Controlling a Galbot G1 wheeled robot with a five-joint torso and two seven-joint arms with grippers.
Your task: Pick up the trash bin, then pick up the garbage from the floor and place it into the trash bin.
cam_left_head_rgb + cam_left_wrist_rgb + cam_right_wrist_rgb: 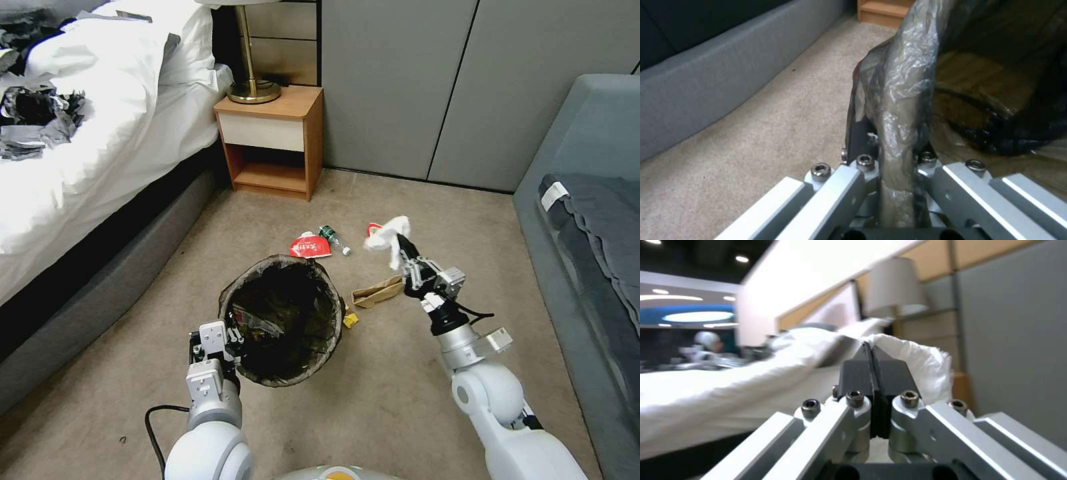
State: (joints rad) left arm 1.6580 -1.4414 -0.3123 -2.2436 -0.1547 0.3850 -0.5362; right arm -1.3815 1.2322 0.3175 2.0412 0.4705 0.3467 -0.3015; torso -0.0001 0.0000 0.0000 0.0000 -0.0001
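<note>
While the left gripper [230,333] clamps the dark-lined trash bin's [283,320] rim, mouth tilted up, the right gripper [402,248] pinches crumpled white tissue [388,238].

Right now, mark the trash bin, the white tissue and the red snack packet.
trash bin [230,299]: head view, on its bag-lined rim.
white tissue [389,238]: head view, on the crumpled part above the right gripper [402,251].
red snack packet [309,248]: head view, on its printed face.
</note>
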